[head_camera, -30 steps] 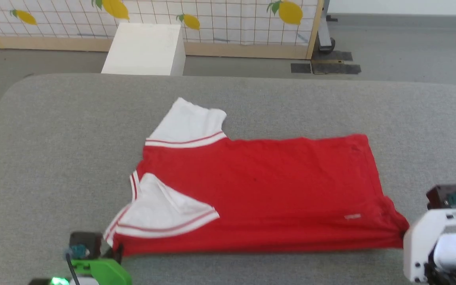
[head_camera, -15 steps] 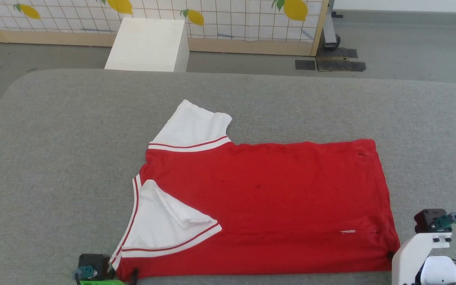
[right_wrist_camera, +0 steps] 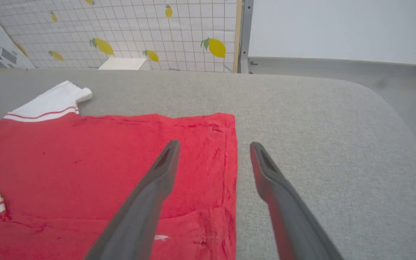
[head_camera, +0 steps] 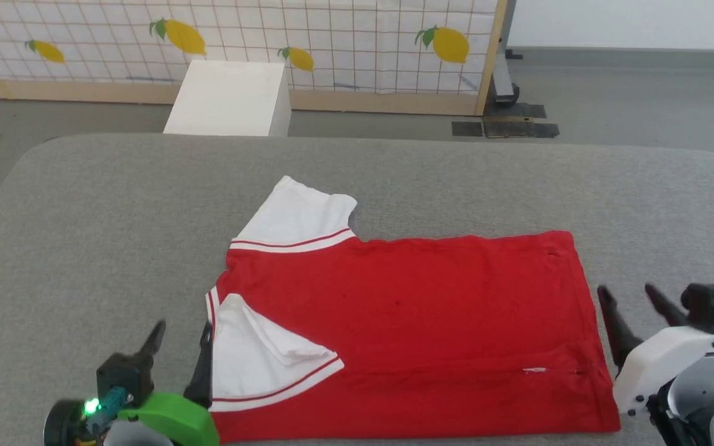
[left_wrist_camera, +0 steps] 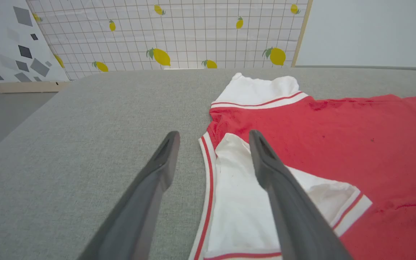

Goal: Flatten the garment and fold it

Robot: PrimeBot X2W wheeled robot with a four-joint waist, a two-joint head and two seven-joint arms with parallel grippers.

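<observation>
Garment [head_camera: 406, 310]: a red short-sleeved shirt, laid out across the grey padded surface [head_camera: 84, 217], sleeves toward the robot's left, hem toward its right.
Lie of the cloth: mostly flat, with one long crease running near the front edge.
Far sleeve [head_camera: 298, 214]: white, spread out flat beyond the red body, striped trim at its seam.
Near sleeve [head_camera: 258, 353]: white too, but folded in over the red chest, its cuff lying at a slant.
Logo mark [head_camera: 535, 370]: a small white dash, low on the shirt near the hem.
Left pincer [head_camera: 183, 327]: fingers spread wide and empty. In its wrist view one finger stands over the near sleeve, the other over bare surface.
Right pincer [head_camera: 625, 288]: wide apart as well, gripping nothing. The hem edge runs between its fingers, one over red cloth, one over grey.
Contact: neither pincer touches the cloth.
Background: a white box [head_camera: 227, 99] on the floor [head_camera: 642, 93], and a lemon-print panel [head_camera: 332, 37] behind it.
</observation>
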